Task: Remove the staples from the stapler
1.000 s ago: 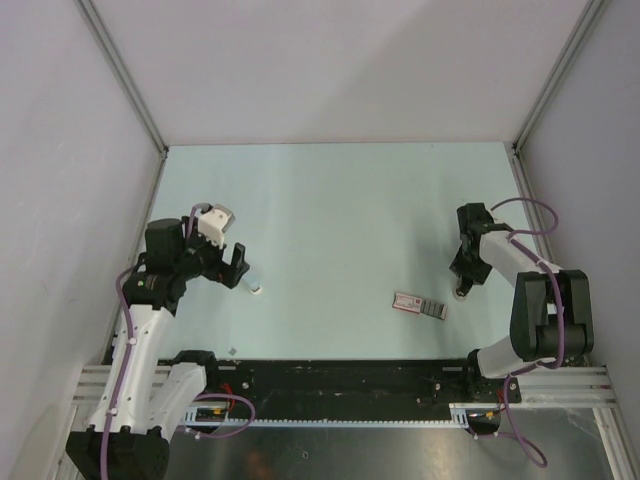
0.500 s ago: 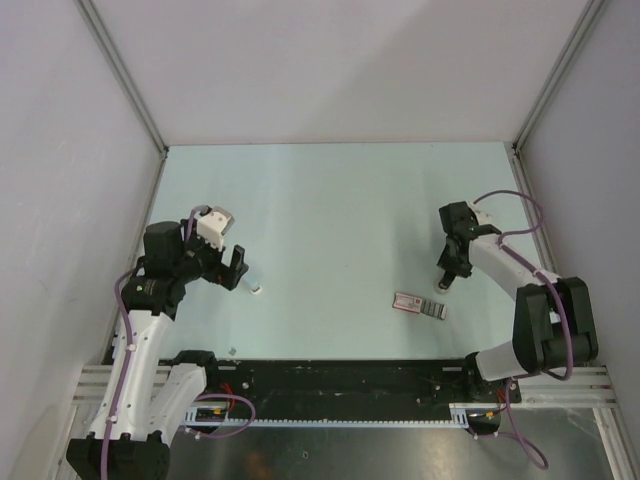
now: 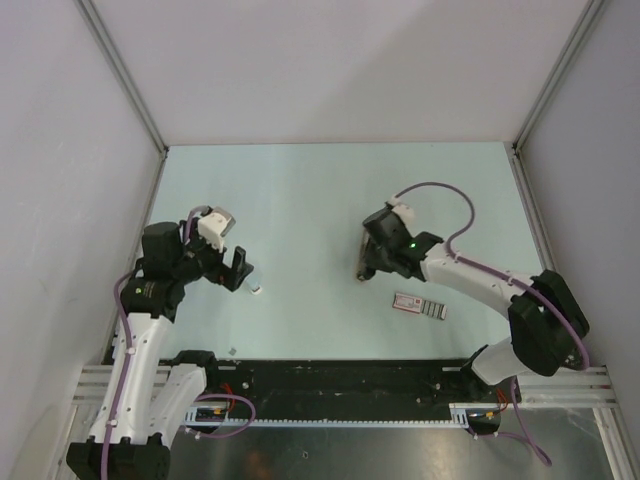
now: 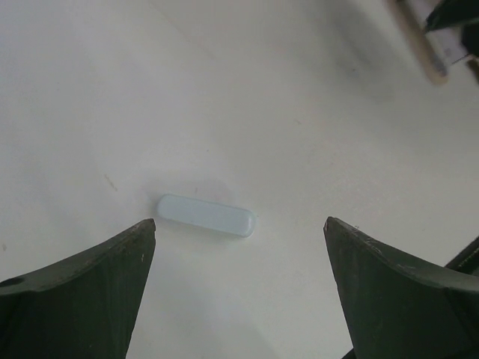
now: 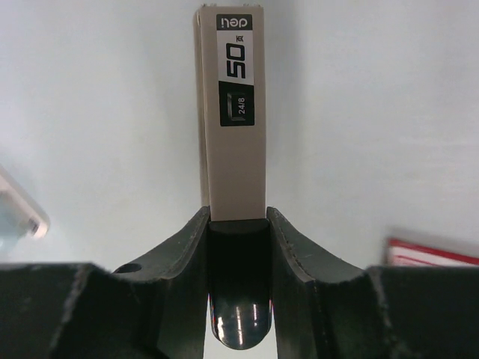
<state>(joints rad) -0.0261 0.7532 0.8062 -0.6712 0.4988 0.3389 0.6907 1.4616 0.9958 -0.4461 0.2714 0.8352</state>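
Note:
My right gripper is shut on the black rear end of the stapler, a slim beige body with a black "50" label pointing away from the wrist. It holds the stapler near the table's middle; the stapler also shows at the top right of the left wrist view. My left gripper is open and empty at the left, its fingers straddling the space just in front of a small white stick. Rows of staples seem to show in the dark end of the pink box.
A flat pink-and-dark box lies on the pale green table, right of the right gripper. Grey walls close off the left, back and right. A black rail runs along the near edge.
My right arm has swung left from the right side to the table's middle, carrying the stapler past the pink box. The left arm has barely moved.

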